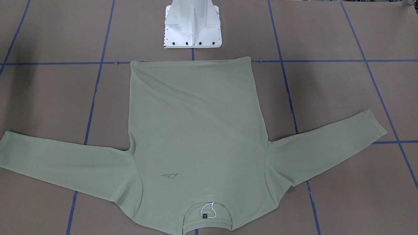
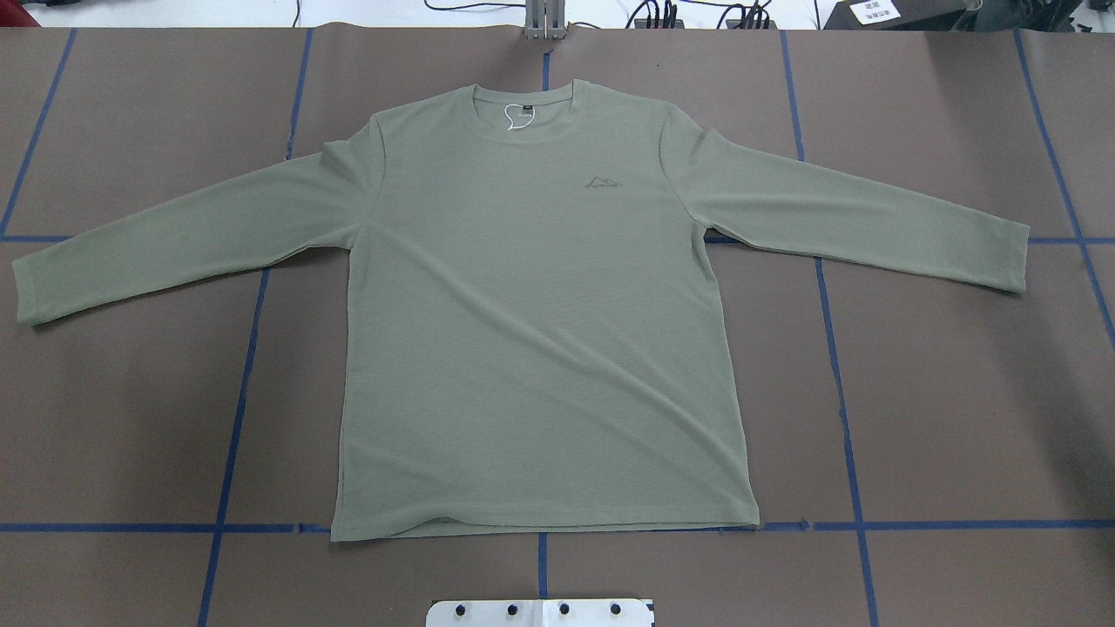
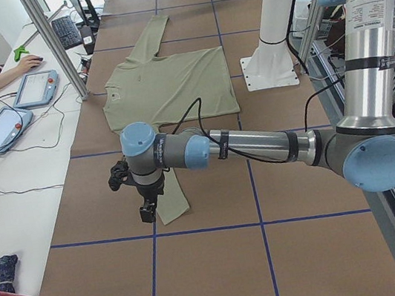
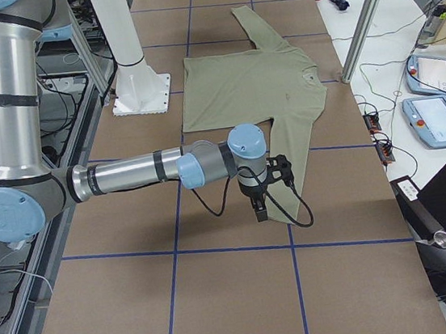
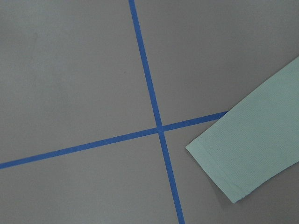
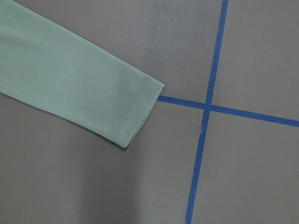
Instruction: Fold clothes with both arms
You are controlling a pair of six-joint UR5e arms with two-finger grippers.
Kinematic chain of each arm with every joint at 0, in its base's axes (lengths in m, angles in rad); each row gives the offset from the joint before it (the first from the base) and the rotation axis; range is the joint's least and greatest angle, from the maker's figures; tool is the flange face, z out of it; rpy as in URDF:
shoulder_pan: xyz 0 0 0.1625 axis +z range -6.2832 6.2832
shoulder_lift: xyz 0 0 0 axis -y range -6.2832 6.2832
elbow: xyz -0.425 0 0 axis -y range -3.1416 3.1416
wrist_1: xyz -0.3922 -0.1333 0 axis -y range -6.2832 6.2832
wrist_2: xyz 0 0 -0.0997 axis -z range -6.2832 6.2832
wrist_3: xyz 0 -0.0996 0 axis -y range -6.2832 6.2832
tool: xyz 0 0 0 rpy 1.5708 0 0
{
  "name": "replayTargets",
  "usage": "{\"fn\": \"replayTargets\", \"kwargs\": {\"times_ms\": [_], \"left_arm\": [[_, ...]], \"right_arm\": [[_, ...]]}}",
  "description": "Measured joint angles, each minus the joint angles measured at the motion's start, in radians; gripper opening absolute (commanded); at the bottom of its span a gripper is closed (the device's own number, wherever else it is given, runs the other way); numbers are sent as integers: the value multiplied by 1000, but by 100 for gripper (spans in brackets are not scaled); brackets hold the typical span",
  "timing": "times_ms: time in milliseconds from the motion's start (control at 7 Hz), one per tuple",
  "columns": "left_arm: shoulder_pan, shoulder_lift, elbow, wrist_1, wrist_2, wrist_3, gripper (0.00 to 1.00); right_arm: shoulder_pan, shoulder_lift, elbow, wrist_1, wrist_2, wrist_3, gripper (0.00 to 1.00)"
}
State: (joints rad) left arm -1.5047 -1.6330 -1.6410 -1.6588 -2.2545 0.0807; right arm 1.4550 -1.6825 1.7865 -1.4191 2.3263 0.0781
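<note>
The brown worktop (image 2: pixel 958 392) shows in every view and is marked into big squares by blue tape lines (image 2: pixel 841 392). The sage-green long-sleeved shirt (image 2: pixel 531 331) lies flat on its middle, chest side up. Its hem is toward the robot, its neck is toward the far edge, and both sleeves are spread out to the sides and angled slightly back toward the hem.

The left arm (image 3: pixel 257 142) reaches out low over the worktop toward the end of the sleeve on the robot's left. The right arm (image 4: pixel 126 175) does the same on the other side. The white pedestal (image 1: pixel 192 26) stands just behind the hem.

The left claw (image 3: pixel 148 213) points down near that sleeve's cuff (image 5: pixel 215 172), which lies just beside a tape crossing. The right claw (image 4: pixel 259 210) points down near the other cuff (image 6: pixel 140 116), also close to a crossing. Both claws show only in the side views, so I cannot tell whether their fingers are apart or together.

A small tonal logo (image 2: pixel 605 182) sits on the chest. Inside the neck are a white string loop (image 1: pixel 209 209) and, smallest, a black label (image 1: pixel 205 215).
</note>
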Motion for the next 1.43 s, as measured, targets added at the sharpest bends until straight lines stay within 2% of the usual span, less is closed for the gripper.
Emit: {"fn": "replayTargets", "kwargs": {"times_ms": [286,571,714,1000,1429], "left_arm": [[2,6,77,-157,-86,-6,100],[6,-7,99,-193,-122,-6,100],[12,-8,102,-195,-123,-6,100],[16,-5,103,-197,-123,-6,100],[16,-3,102,-199,-123,-7,100]], "right_arm": [[-43,51,-142,137,7,36,100],[-115,129,-311,309,8,73,100],[-161,180,-378,352,5,110,100],[-240,260,-477,375,-1,154,100],[-256,291,-515,377,-7,160,100]]}}
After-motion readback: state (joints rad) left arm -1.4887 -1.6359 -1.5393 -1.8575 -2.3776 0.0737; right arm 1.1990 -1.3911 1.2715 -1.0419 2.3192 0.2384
